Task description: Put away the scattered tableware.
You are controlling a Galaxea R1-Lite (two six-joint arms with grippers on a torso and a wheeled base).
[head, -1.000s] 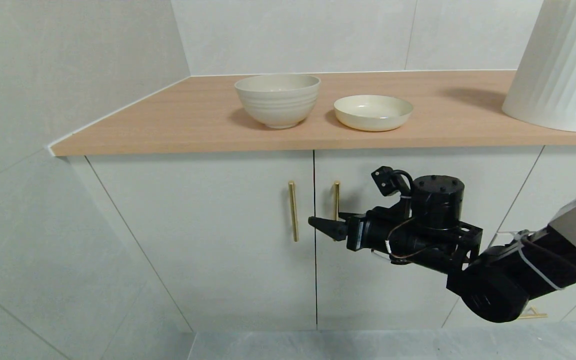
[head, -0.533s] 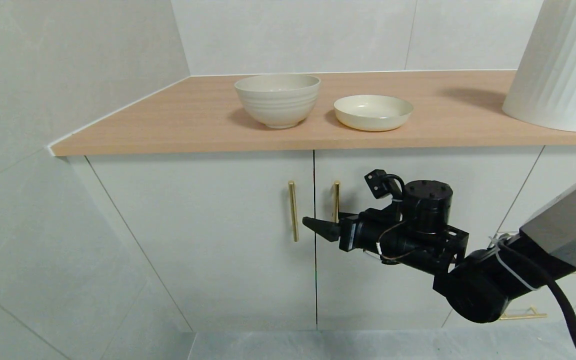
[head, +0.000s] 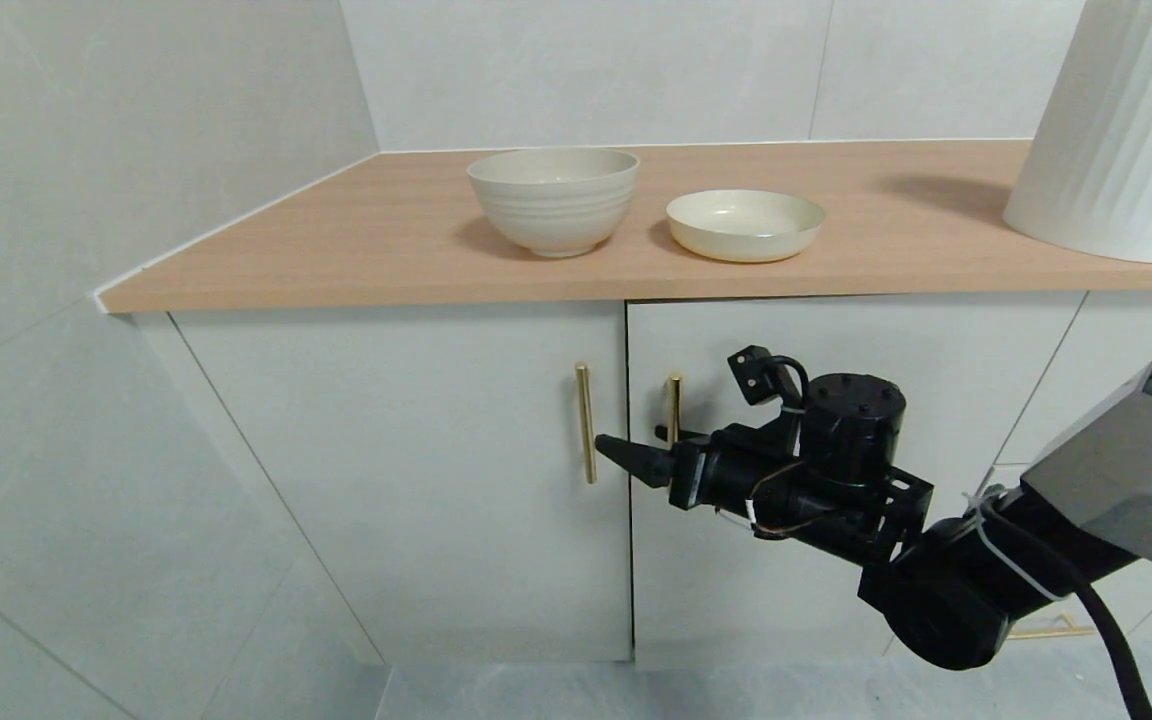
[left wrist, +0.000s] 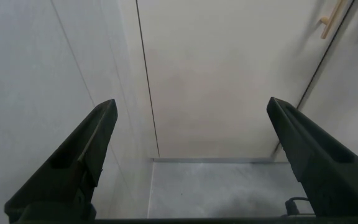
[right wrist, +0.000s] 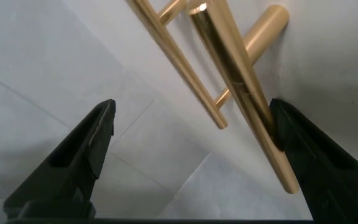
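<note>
The right gripper (head: 631, 440) has its fingers apart, straddling the brass handle (head: 673, 400) of the right-hand cabinet door (head: 836, 340) and clamped on nothing; one finger seems to touch the bar. The handle's long axis runs vertically, across the gap between the fingers, so the pull should probably come straight outward and then follow the door's arc, keeping the bar hooked. The bowl (head: 553, 200) and shallow dish (head: 744, 224) sit above the gripper on the countertop (head: 386, 250) — both upright, mouths up, with no long axis.
</note>
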